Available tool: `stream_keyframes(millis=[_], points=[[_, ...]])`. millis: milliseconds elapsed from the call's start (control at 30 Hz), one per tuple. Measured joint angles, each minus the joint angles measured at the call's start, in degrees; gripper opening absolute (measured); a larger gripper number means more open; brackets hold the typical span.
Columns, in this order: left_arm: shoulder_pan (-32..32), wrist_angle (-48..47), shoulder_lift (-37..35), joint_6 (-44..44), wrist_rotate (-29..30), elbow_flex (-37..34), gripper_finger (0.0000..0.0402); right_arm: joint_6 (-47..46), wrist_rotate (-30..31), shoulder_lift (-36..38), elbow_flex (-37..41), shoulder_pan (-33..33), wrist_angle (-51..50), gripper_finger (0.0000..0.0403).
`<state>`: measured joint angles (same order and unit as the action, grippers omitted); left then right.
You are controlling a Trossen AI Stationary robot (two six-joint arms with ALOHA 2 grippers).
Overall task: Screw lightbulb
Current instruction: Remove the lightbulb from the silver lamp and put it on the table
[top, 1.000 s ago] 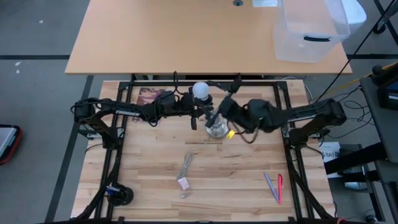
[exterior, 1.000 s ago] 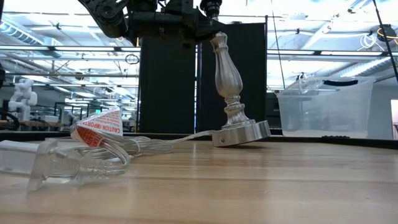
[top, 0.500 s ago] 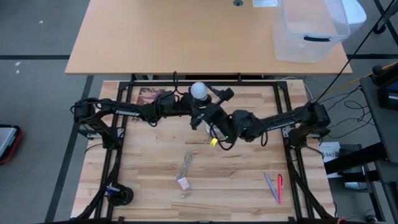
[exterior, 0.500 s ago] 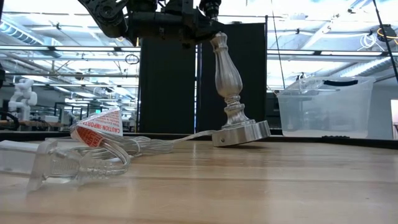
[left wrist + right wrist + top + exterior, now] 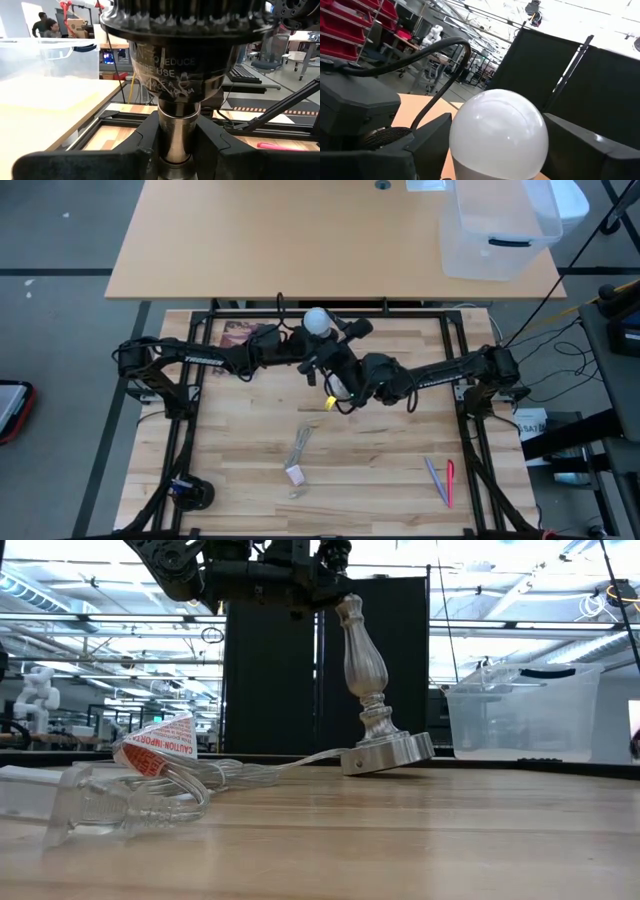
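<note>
The silver lamp stand (image 5: 365,670) stands tilted, its round base (image 5: 388,752) low over the far part of the table. My left gripper (image 5: 318,365) is shut on it just under the black socket (image 5: 180,50). The white frosted lightbulb (image 5: 317,321) sits at the stand's top, toward the table's far edge. My right gripper (image 5: 330,335) reaches in from the right, and its two fingers close around the bulb's globe (image 5: 497,130). The bulb's screw base is hidden. My left gripper pinches the stand's thin metal neck (image 5: 178,130) just below the black socket, one finger on each side. The fingers lie across the post. The stand is tilted in the hold. My right gripper holds the bulb's round globe (image 5: 465,125) between its two fingers (image 5: 427,142), one on each side of its widest part. The bulb's lower end lies outside the frame.
The lamp's clear cord with plug and red-and-white tag (image 5: 150,765) lies on the near middle of the table (image 5: 298,448). Pens (image 5: 440,480) lie near the right front. A clear plastic bin (image 5: 495,230) stands on the tan table beyond.
My right arm has swung toward the table's left and far edge, onto the bulb, and its wrist has turned as it went. It now covers the stand's base in the high view. The bulb and the stand's top have shifted slightly toward the far left.
</note>
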<state>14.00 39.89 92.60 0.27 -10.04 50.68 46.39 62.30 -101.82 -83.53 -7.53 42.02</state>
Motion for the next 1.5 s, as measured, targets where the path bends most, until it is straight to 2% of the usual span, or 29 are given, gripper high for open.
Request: stream_keyframes(millis=[167,300,433,533,733,933,1100,1500], points=[[-0.03,0.05,0.0,0.17,0.0,0.02,0.0075,1.39,0.73,0.15,0.01,-0.09,-0.07,0.0266],[-0.03,0.05,0.0,0.2,-0.04,0.02,0.0075,1.82,0.7,0.49,0.06,-0.09,-0.78,0.0266],[-0.03,0.01,0.04,0.33,0.0,0.07,0.0075,-2.19,-0.2,2.64,0.09,-0.07,-7.98,0.0267],[-0.03,-0.15,0.04,0.72,0.06,0.05,0.0075,-8.62,-4.36,5.43,0.09,-0.04,-17.12,0.0266],[-0.03,-0.21,0.04,1.14,0.11,0.07,0.0075,-17.98,-17.17,11.29,0.13,1.97,-32.34,0.0271],[-0.15,-0.1,0.04,0.72,0.14,0.11,0.0075,-20.93,-31.21,15.17,0.13,6.33,-40.31,0.027],[-0.11,-0.15,0.04,0.97,-0.1,0.02,0.0075,-22.31,-46.78,17.18,0.15,11.47,-44.14,0.0274],[-0.54,0.48,0.04,1.19,-2.34,0.0,0.0075,-25.88,-87.91,16.45,0.07,24.67,-44.29,0.0276]])
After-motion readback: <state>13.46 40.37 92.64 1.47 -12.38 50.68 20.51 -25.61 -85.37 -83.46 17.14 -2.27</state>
